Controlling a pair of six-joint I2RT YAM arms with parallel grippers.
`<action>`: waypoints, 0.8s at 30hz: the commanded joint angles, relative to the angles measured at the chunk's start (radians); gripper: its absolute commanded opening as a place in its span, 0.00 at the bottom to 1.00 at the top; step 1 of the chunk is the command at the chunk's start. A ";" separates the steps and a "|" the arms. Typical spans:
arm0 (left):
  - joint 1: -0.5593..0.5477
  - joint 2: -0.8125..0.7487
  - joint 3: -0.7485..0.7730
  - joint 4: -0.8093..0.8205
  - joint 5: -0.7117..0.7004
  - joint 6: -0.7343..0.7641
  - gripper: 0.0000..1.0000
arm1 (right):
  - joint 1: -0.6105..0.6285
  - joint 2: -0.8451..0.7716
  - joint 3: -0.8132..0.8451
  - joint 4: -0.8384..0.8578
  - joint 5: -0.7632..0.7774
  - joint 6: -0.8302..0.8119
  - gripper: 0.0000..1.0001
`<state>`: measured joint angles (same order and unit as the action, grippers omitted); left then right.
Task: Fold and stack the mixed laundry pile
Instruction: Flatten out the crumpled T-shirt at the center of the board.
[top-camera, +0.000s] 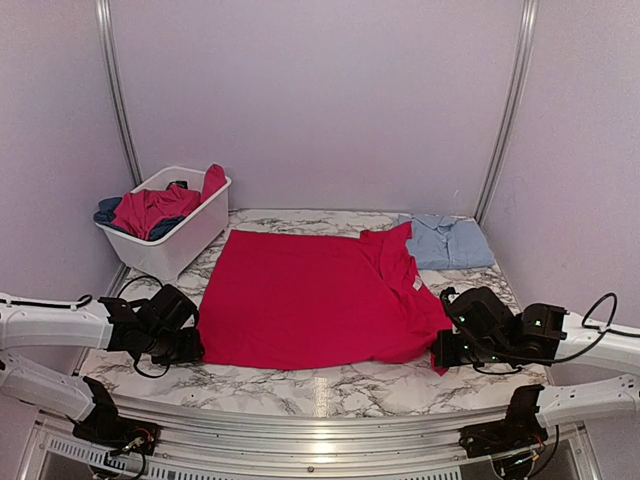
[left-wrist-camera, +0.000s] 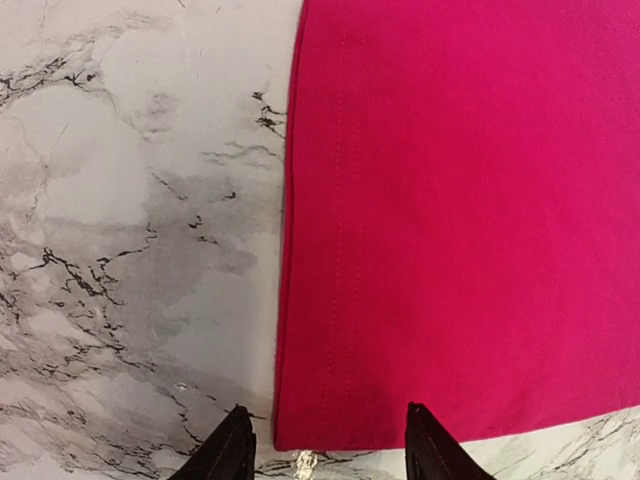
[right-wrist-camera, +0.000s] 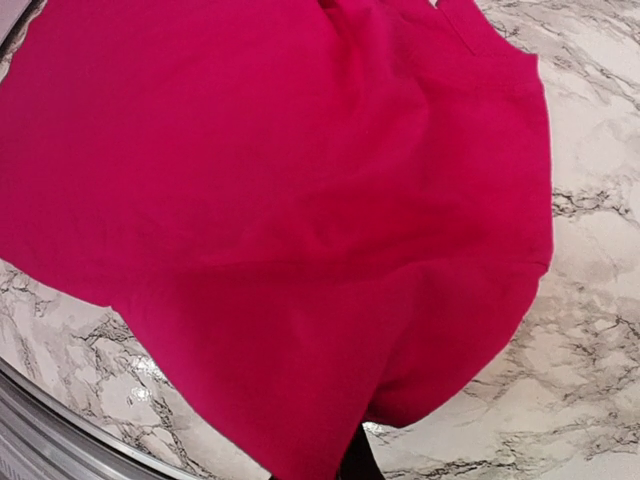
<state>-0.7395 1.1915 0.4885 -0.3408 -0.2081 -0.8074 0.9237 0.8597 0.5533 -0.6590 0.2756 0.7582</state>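
A large red shirt (top-camera: 310, 300) lies spread flat on the marble table. My left gripper (top-camera: 186, 346) is at its near left corner. In the left wrist view it (left-wrist-camera: 330, 445) is open, one fingertip (left-wrist-camera: 235, 445) on bare marble and the other over the red shirt (left-wrist-camera: 460, 200), with the hem corner between them. My right gripper (top-camera: 446, 350) is at the shirt's near right corner. In the right wrist view the red cloth (right-wrist-camera: 300, 200) rises and drapes over the jaws, which look shut on it; only one dark finger (right-wrist-camera: 360, 458) shows. A folded light blue shirt (top-camera: 448, 240) lies at the back right.
A white plastic basket (top-camera: 195, 235) stands at the back left with red (top-camera: 150, 208) and dark blue (top-camera: 108, 210) garments in it. A metal rail (top-camera: 320, 415) runs along the table's near edge. Bare marble (top-camera: 330, 385) shows in front of the shirt.
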 joint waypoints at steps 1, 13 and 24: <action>-0.003 0.054 -0.015 0.012 0.028 -0.018 0.51 | -0.015 -0.008 0.029 0.000 0.010 -0.014 0.00; -0.003 0.121 -0.025 0.136 0.087 -0.027 0.10 | -0.024 -0.016 0.030 0.007 0.009 -0.018 0.00; -0.003 -0.103 0.135 0.086 -0.038 0.116 0.00 | -0.052 -0.079 0.140 0.032 0.097 -0.062 0.00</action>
<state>-0.7395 1.1816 0.5022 -0.2317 -0.1722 -0.7933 0.8867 0.8181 0.5667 -0.6613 0.2882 0.7460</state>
